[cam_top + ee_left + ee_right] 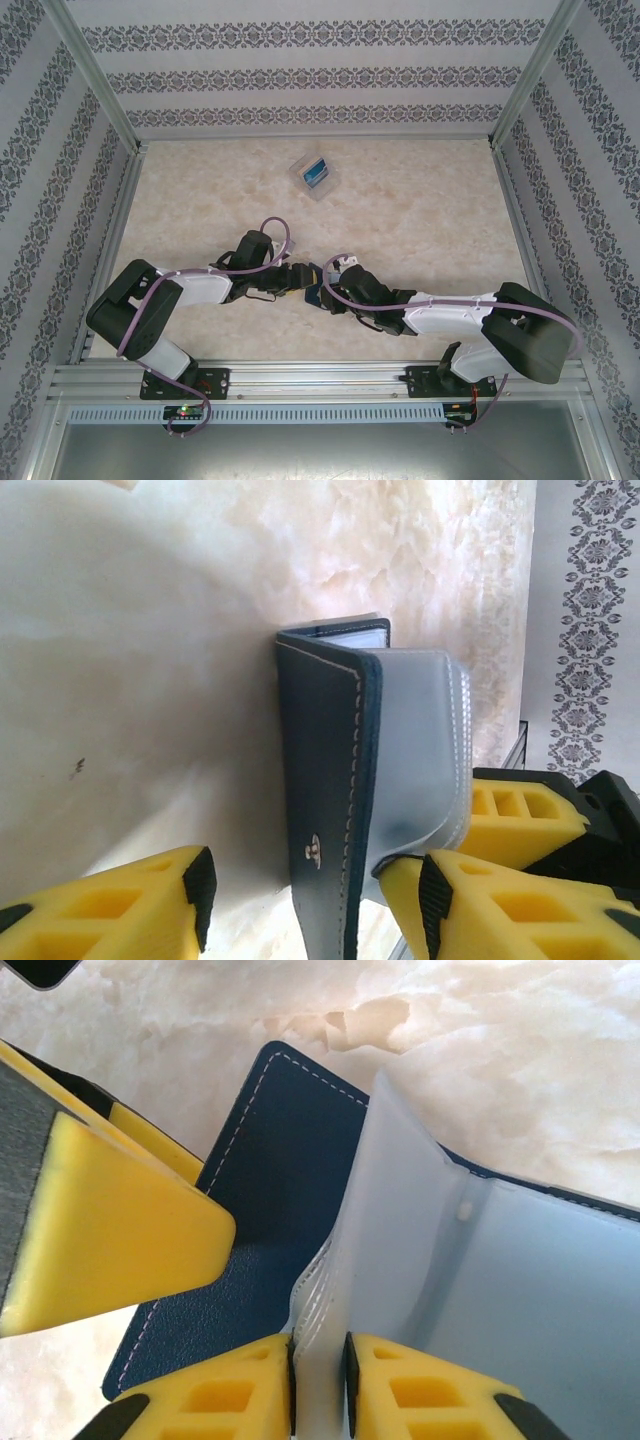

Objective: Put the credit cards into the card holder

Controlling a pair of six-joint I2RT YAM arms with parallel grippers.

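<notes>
The card holder [313, 292] is a dark navy wallet held half open between my two grippers near the table's front. Its stitched navy cover [325, 780] stands on edge, and clear plastic sleeves [420, 740] fan out beside it. My left gripper [310, 905] is open and straddles the cover; its right finger [470, 900] touches the sleeves, its left finger [150, 910] stands apart. My right gripper [320, 1385] is shut on the edge of the clear sleeves [400, 1220]. A blue credit card [315, 170] lies in a transparent case at the back.
The transparent plastic case [303, 180] sits on the marble-look table [420, 210] far behind both arms. Patterned walls and metal frame rails [300, 375] box the table in. The left gripper's yellow finger [100, 1220] crowds the navy cover [270, 1150] in the right wrist view.
</notes>
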